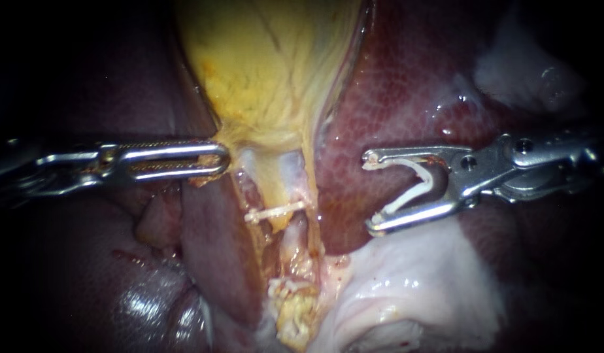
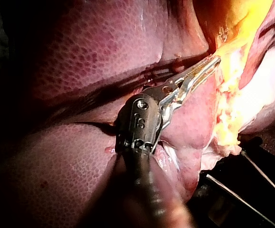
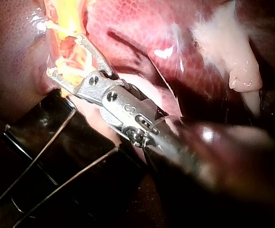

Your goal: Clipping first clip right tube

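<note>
clip [image 1: 410, 195] — open, in right instrument [image 1: 369, 194]

The tube [image 1: 290, 230] is being flanked, left instrument [image 1: 218, 160] leftward, right instrument [image 1: 369, 194] rightward; a clip [image 1: 413, 186] is being carried between the latter's jaws.

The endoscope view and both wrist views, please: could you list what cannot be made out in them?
- Endoscope view: ragged tissue hides what runs below the clip on the tube.
- Left wrist view: glare off the gallbladder swallows the tip of the left instrument.
- Right wrist view: the loaded clip held by the right instrument blends into yellow tissue behind.
</note>
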Robot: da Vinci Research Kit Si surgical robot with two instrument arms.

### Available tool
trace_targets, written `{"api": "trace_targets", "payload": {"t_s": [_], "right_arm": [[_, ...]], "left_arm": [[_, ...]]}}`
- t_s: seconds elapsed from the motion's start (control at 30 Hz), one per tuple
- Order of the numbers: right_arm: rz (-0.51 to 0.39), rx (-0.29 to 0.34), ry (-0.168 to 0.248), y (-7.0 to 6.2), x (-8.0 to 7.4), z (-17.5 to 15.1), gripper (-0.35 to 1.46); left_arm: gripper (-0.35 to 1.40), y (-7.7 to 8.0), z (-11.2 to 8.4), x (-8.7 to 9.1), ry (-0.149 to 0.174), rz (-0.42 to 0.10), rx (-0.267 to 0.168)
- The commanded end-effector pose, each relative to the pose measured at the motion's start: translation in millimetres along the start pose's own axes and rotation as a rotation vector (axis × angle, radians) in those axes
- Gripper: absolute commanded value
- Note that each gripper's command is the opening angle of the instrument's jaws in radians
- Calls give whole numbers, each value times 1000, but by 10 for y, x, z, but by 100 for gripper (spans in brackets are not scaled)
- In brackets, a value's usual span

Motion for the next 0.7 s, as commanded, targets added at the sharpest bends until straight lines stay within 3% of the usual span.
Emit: {"api": "trace_targets", "payload": {"t_s": [0.03,0.23,0.43,0.7], "right_arm": [[0,0,0,0,0,0,60],[0,3,0,0,0,0,60],[0,5,0,0,-1,1,60],[-8,17,1,-1,-9,13,60]], "left_arm": [[-35,0,-1,-1,0,-2,0],[-35,0,-27,-25,8,-15,3],[-35,-3,-57,-50,-22,-38,-6],[-35,-6,-65,-55,-31,-35,-7]]}}
